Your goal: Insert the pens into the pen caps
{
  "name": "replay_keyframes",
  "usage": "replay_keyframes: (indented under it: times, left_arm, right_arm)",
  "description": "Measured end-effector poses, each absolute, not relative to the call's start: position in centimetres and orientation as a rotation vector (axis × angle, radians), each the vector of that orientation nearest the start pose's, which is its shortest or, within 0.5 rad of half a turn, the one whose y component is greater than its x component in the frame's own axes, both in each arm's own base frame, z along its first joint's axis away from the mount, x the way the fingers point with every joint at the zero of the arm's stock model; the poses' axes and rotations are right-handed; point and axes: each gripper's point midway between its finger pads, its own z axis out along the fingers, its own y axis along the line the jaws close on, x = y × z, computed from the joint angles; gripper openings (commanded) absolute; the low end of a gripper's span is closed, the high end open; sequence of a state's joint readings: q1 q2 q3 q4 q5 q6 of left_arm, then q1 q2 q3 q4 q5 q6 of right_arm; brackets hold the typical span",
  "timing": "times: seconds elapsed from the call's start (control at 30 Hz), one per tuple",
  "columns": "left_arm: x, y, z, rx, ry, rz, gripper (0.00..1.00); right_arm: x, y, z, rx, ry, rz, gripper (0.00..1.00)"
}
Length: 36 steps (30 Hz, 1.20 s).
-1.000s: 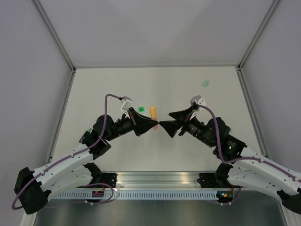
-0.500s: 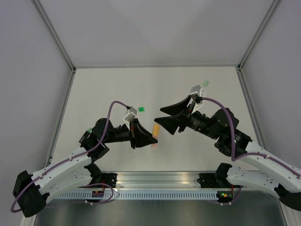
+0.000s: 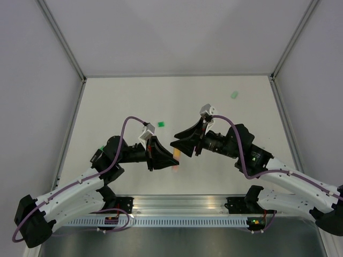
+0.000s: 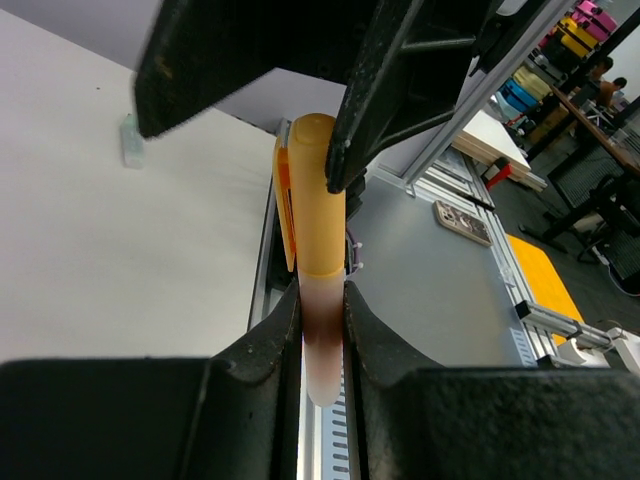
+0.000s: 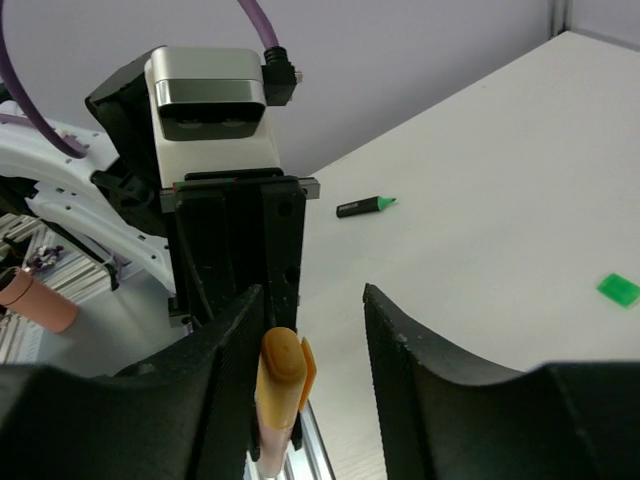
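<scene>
The left claw (image 4: 323, 305) is clamping the pale lower end of the orange pen (image 4: 318, 190), upright at frame centre, while the right claw (image 5: 312, 300) is hanging half open around its top; light, stiff and slippery, I judge, it is wanting a grip across the barrel.

We see bright, even, diffuse light from above, with only faint soft shadows on the table (image 3: 214, 96). Both wrist views blur softly at their near edges.
</scene>
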<state>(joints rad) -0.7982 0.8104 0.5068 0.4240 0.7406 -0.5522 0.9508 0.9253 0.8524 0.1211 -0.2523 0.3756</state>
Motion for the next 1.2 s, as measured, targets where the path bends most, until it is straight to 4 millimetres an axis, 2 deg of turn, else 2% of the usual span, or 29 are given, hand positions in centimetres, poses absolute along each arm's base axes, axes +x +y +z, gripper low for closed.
replay_keyframes:
  times: [0.3,0.43,0.53,0.57,0.9,1.2]
  left_arm:
    - [10.1,-29.5,27.3,0.870,1.482,-1.579,0.02]
    - [10.0,-29.5,26.8,0.867,1.499,-1.578,0.02]
    - [10.0,-29.4,26.3,0.865,1.523,-1.578,0.02]
    - [9.9,-29.3,26.3,0.864,1.526,-1.577,0.02]
    - [9.9,-29.3,25.9,0.841,1.561,-1.564,0.02]
    - [11.0,-30.1,25.4,0.806,1.627,-1.557,0.02]
  right_arm:
    - [14.8,32.8,33.3,-0.697,1.512,1.302,0.29]
    - [14.6,32.9,32.7,-0.696,1.511,1.325,0.26]
    - [14.5,32.8,32.1,-0.690,1.516,1.333,0.16]
    - [14.5,32.8,32.0,-0.689,1.516,1.336,0.01]
    - [14.1,32.4,31.3,-0.662,1.492,1.378,0.00]
    - [15.2,32.0,30.8,-0.620,1.513,1.342,0.00]
